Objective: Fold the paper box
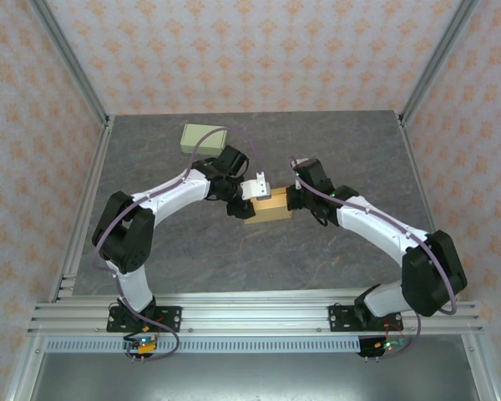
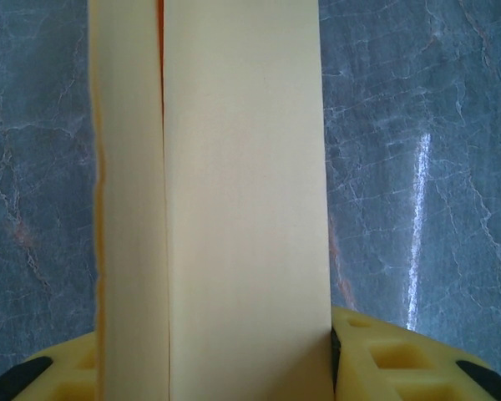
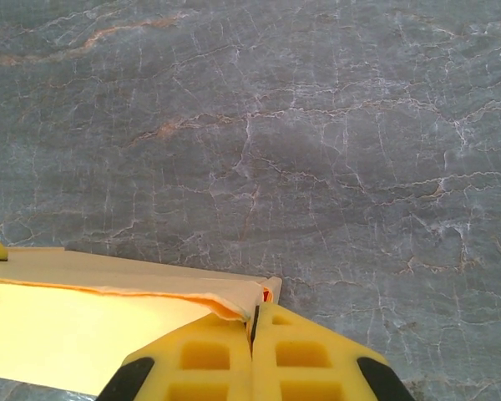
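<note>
The paper box (image 1: 267, 205) is a tan cardboard piece at the middle of the table, between my two arms. My left gripper (image 1: 252, 194) is on its left side. In the left wrist view the pale yellow box (image 2: 242, 192) fills the gap between the yellow fingers (image 2: 384, 355), and the left gripper (image 2: 217, 351) is shut on it. My right gripper (image 1: 294, 199) meets the box's right edge. In the right wrist view its jaws (image 3: 253, 311) are pressed together, with the corner of a thin box flap (image 3: 83, 322) running into the seam at their tips.
A pale grey-green flat box (image 1: 204, 136) lies at the back of the dark marbled table (image 1: 334, 142), behind the left arm. Aluminium frame posts and patterned walls enclose the table on three sides.
</note>
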You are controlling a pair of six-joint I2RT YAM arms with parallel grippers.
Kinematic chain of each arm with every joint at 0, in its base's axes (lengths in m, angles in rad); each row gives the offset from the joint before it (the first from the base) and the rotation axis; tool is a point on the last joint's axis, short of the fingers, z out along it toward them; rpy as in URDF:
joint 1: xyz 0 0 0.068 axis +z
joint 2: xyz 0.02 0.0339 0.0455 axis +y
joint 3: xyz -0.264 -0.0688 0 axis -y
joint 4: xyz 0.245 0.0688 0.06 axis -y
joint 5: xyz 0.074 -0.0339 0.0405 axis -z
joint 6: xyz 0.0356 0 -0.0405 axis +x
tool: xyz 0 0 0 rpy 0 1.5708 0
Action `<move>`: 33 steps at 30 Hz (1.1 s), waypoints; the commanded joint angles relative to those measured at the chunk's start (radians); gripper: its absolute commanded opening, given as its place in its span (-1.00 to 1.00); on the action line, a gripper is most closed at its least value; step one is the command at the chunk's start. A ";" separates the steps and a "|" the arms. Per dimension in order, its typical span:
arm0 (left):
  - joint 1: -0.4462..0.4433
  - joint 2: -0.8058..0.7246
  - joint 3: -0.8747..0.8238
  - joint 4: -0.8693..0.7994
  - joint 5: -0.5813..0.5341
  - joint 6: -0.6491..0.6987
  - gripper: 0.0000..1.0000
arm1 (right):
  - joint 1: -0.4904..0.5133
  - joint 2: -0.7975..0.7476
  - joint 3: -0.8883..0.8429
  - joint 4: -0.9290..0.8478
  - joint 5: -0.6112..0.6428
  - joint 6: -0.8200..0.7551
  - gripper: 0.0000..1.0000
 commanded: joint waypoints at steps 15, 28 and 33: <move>-0.019 0.067 0.005 -0.041 -0.067 -0.001 -0.17 | 0.050 0.033 -0.029 0.031 0.034 0.120 -1.00; -0.020 0.070 0.007 -0.045 -0.076 -0.001 -0.17 | 0.051 0.016 -0.044 0.001 0.003 0.160 -0.95; -0.019 0.067 0.004 -0.038 -0.070 -0.004 -0.17 | 0.052 0.015 0.014 -0.061 0.011 0.148 -0.94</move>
